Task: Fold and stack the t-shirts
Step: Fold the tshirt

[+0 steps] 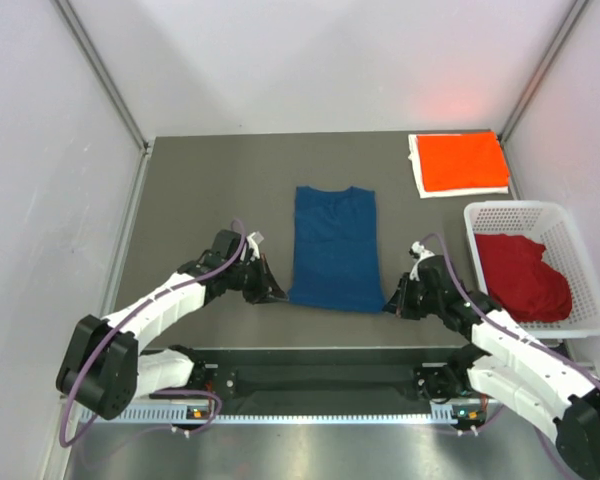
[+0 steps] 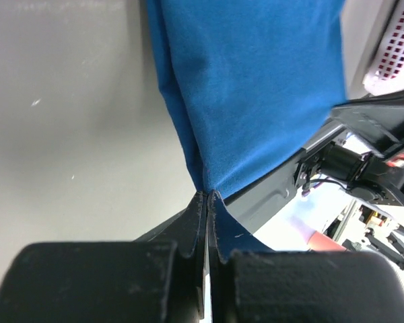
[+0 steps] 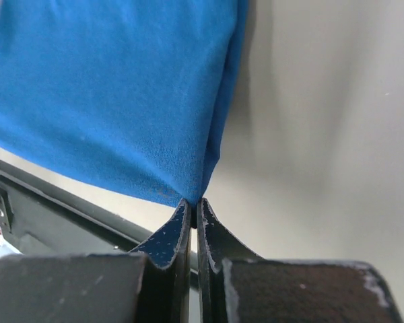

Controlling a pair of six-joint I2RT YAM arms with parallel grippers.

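Both jaws tight on near corners of the blue t-shirt point(image 1: 334, 248).

A blue t-shirt point(image 1: 335, 248) lies flat in the middle, sleeves tucked in, collar at the far end, both near corners pinched. An orange-red t-shirt point(image 1: 463, 161) sits neatly folded at the far right. A dark red t-shirt point(image 1: 520, 275) lies crumpled in the white basket point(image 1: 515, 209).

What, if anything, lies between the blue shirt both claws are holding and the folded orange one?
Nothing visible. Only table surface shows between the blue shirt and the folded orange shirt at the far right. The white basket sits nearer than that, off to the right side.
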